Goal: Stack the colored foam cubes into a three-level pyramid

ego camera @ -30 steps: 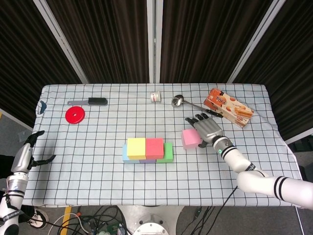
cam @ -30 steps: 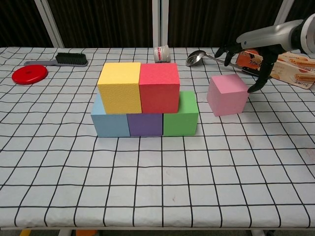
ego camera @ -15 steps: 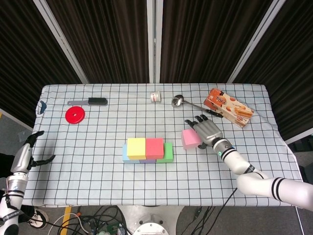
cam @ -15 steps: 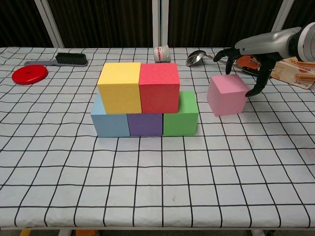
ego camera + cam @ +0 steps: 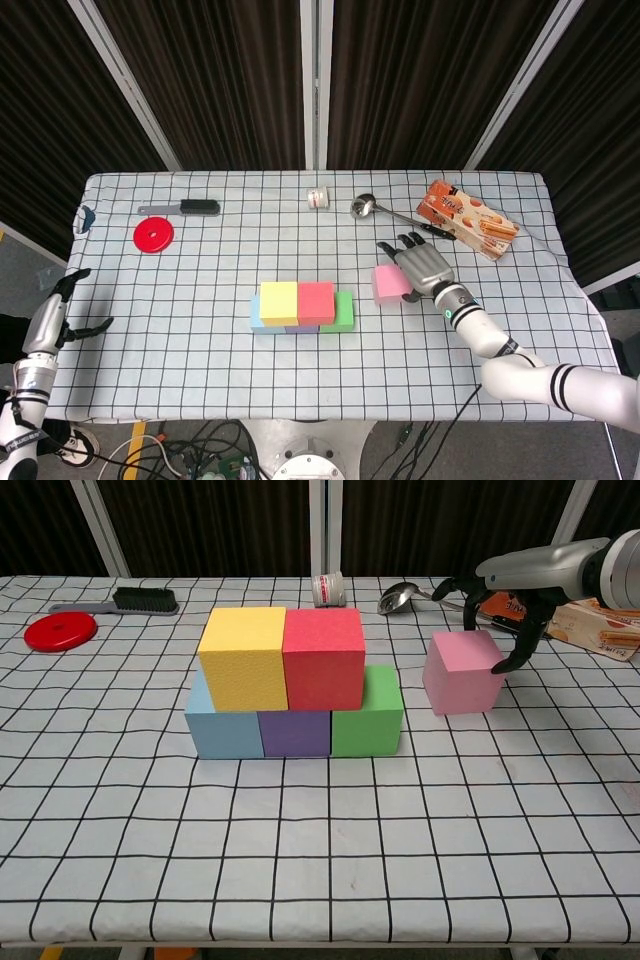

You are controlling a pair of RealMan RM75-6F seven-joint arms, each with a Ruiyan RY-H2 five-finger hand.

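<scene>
The right hand [image 5: 497, 605] curls over the pink foam cube [image 5: 462, 672], fingers spread around its top and far side and touching it, but the cube sits flat on the checked tablecloth [image 5: 320, 820] (not lifted), just right of the stack. In the stack, a yellow foam cube [image 5: 243, 657] and a red foam cube [image 5: 322, 657] sit on a blue cube [image 5: 222, 730], a purple cube [image 5: 295, 733] and a green cube [image 5: 368, 716]. The left hand [image 5: 60, 315] hangs off the table's left edge, open and holding nothing.
</scene>
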